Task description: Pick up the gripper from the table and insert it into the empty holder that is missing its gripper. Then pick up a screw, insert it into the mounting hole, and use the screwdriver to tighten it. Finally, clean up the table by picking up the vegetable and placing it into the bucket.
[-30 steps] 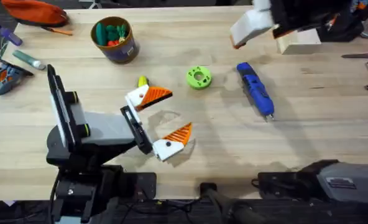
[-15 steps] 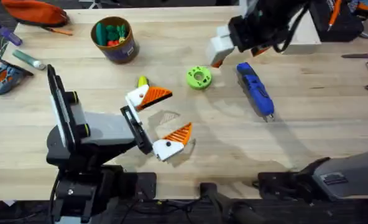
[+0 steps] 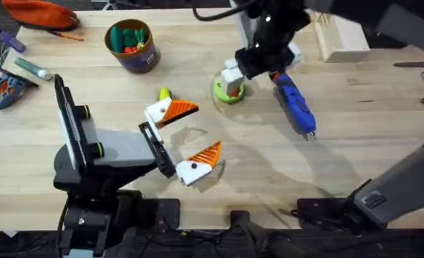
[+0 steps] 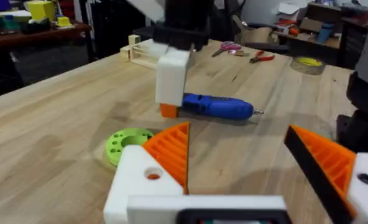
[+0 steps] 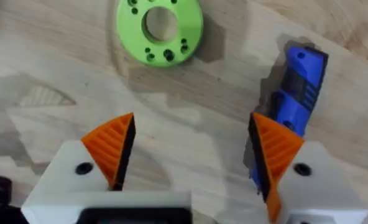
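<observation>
Right arm over green disc, screw pickup pending.

We judge the screw stage: right gripper [image 5: 190,155] hangs empty, fingers apart, between green disc [image 3: 228,90] and screwdriver [image 3: 294,103] lying on the table. Left gripper [image 3: 190,138] rests spread, empty. Next: shift onto the green disc for a screw.

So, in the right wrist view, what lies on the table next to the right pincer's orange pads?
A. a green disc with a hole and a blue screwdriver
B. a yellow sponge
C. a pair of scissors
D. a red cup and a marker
A: the green disc lies ahead of the open right pincer, with the blue screwdriver beside one pad.
</observation>
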Controlling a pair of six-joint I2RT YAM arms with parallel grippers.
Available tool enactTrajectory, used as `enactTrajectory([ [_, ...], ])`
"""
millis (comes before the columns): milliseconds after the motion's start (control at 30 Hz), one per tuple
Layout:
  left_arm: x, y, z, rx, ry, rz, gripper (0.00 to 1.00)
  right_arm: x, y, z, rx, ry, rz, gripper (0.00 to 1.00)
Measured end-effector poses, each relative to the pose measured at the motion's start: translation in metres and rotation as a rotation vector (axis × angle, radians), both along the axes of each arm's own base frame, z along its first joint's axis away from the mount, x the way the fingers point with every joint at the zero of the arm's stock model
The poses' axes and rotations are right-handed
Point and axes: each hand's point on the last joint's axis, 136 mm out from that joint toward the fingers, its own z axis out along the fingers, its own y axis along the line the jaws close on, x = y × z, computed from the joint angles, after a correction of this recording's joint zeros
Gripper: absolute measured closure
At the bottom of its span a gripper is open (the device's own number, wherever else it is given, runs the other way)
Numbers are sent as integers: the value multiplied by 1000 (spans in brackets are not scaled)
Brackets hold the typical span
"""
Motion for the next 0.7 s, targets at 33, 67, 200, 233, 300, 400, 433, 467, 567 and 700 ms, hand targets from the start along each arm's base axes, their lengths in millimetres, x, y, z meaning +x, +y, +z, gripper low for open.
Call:
enactTrajectory([
  [33,0,0,0,0,0,0,16,3,1,-4,-2,1,0,19],
  [67,0,0,0,0,0,0,16,5,3,-8,-3,-1,0,19],
  [200,0,0,0,0,0,0,15,15,9,-17,5,-18,0,27],
  [233,0,0,0,0,0,0,15,16,10,-19,5,-19,0,40],
  [300,0,0,0,0,0,0,15,18,11,-24,3,-16,-2,67],
  [400,0,0,0,0,0,0,15,22,14,-31,1,-13,-4,75],
  [433,0,0,0,0,-1,0,15,23,15,-34,2,-14,-4,78],
  [467,0,0,0,0,0,0,15,25,15,-36,3,-15,-4,80],
  [567,0,0,0,0,0,0,15,26,17,-40,0,-11,-4,98],
  [700,0,0,0,0,0,0,14,26,17,-51,-13,8,-3,161],
])
